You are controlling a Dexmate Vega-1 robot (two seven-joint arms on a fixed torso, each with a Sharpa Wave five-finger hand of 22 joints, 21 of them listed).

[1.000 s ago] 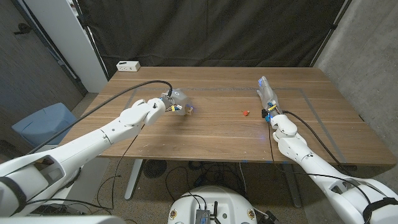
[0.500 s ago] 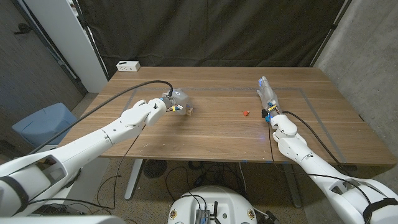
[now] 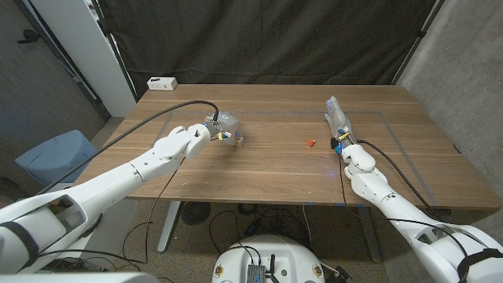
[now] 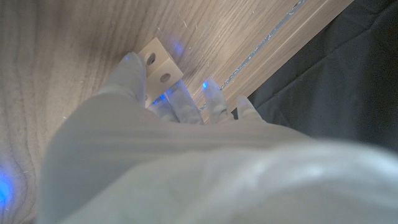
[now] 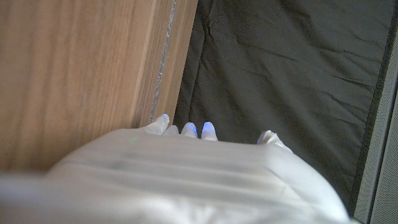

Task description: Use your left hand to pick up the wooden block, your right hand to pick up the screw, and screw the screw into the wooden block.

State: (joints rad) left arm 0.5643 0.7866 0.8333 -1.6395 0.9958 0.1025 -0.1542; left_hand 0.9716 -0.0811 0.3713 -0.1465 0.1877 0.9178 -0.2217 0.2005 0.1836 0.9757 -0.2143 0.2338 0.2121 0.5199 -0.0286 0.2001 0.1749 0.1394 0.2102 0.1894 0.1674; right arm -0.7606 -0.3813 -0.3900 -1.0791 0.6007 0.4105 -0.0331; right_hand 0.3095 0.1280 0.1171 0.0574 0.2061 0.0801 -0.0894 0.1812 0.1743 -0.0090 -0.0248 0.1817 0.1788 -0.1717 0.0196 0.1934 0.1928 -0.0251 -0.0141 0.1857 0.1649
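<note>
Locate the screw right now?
Head view: the small red screw lies on the table, right of centre, just left of the right hand, untouched.

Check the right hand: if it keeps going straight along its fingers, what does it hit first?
Probably nothing on the table. The right hand points toward the far edge of the table; the red screw sits off to its left, out of that line. Beyond is the black curtain; depth is unclear.

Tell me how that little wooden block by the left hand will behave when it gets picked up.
The wooden block looks rigid, so it should not flex under the left hand. It seems small beside the fingers, so probably light and apt to skid on the smooth table. Its flat faces suggest it will not roll.
</note>
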